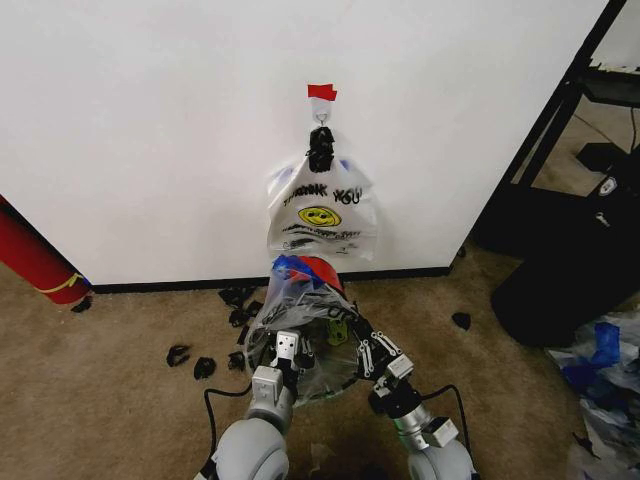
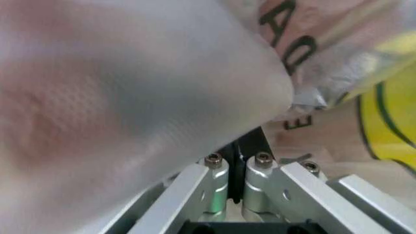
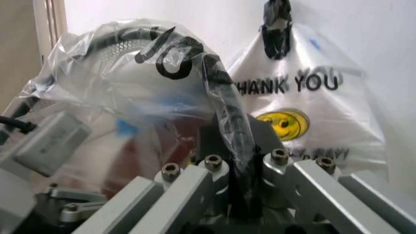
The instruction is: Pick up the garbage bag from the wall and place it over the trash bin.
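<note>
Plastic, thin and see-through, is what both tools have to manage: the garbage bag (image 1: pixel 300 320) is stretched between them, low in front of the robot and just before the wall (image 1: pixel 150 120), over the carpet. It is draped over the rim of the trash bin (image 1: pixel 318 268), whose red part shows at the bag's far edge; how far the bag goes around the rim I cannot tell.

The left tool (image 1: pixel 285 345) has its two fingers together on a fold of the film, as the left wrist view shows (image 2: pixel 235 165). The right tool (image 1: pixel 372 352) is also clamped on the bag, with a twisted strand of film running between its closed fingers (image 3: pixel 240 170).

I judge this bag to be very light, soft and without any stiffness, so it will sag and keep no shape by itself. The film is smooth and may slip out of a pinch, and it may tear if it is pulled hard against the bin's edge. The best hold is at the mouth edge, on two opposite sides, so that the opening stays wide.

The white "THANK YOU" bag (image 1: pixel 322 215) hangs on the wall hook (image 1: pixel 321 112) under red tape (image 1: pixel 322 92), apart from the work.
</note>
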{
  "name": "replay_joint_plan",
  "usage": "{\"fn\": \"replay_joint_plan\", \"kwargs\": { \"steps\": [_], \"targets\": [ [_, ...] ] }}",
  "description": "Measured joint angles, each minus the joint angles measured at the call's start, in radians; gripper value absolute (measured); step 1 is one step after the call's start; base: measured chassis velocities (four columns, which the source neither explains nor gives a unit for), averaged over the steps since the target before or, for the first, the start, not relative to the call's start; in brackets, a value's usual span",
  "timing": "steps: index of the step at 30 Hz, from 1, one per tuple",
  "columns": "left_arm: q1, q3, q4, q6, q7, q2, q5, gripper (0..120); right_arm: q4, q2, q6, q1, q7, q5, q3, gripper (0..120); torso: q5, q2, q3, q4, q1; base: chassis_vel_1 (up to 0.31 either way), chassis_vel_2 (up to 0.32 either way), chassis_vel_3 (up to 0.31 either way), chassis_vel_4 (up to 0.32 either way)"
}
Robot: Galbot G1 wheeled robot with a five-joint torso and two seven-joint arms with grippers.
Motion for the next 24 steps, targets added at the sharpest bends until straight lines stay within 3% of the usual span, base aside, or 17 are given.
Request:
{"fn": "replay_joint_plan", "kwargs": {
  "steps": [13,24],
  "targets": [
    [-0.126,0.029,0.120,0.007,-0.011,-0.096,-0.026,0,0.043,-0.172,-0.046,0.021,0.039,0.091,-0.026,0,0.0001,0.000,0.000,-0.0001,0.000,0.000,0.000,0.000,0.000],
    [-0.212,0.058,0.255,0.003,-0.051,-0.171,-0.003,0,0.034,-0.165,-0.044,0.044,0.047,0.105,-0.070,0,0.0001,0.000,0.000,-0.0001,0.000,0.000,0.000,0.000,0.000]
  ]
}}
